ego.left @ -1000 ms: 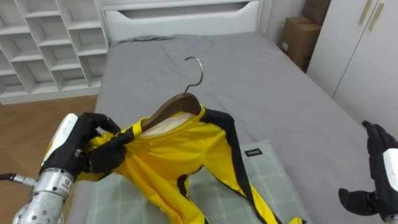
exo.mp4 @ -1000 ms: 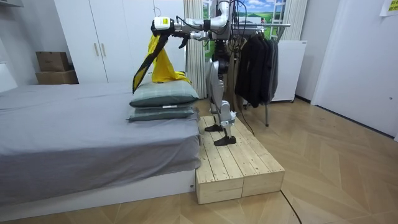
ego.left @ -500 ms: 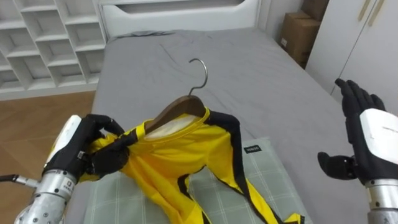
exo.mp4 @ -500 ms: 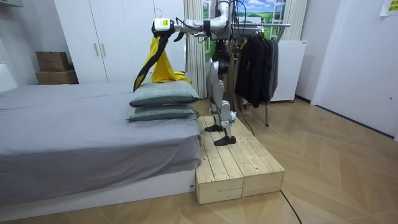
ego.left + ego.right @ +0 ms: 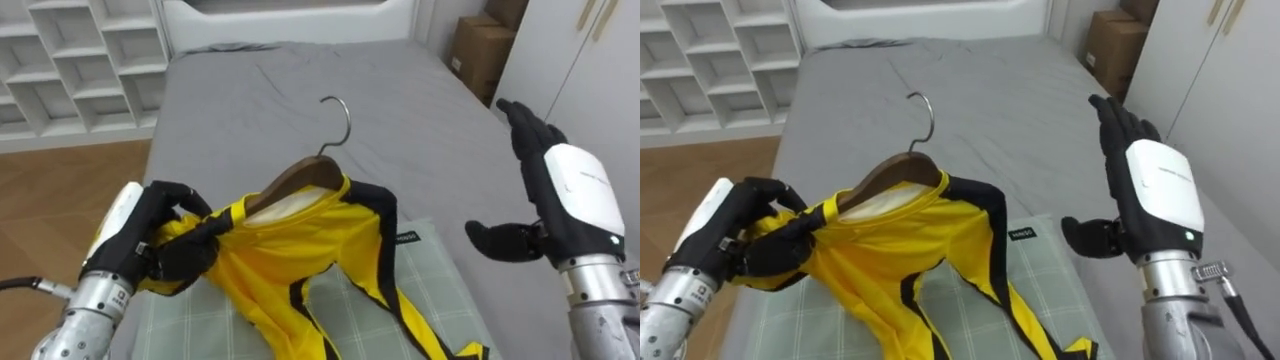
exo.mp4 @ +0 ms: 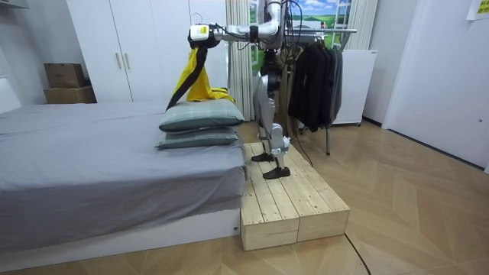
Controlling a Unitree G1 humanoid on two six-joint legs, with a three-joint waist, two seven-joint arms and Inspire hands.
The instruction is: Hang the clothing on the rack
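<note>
while on one hanger [image 5: 300,180], one yellow shirt [image 5: 290,250]

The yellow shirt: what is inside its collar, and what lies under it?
A wooden hanger sits in the collar, its metal hook sticking out; cloth covers its ends. A green checked pillow lies below. The left hand grips the shirt at one shoulder.

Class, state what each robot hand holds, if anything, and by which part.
The left robot hand grips the yellow garment at one shoulder end, over the wooden hanger. The right robot hand is open, holding nothing.
</note>
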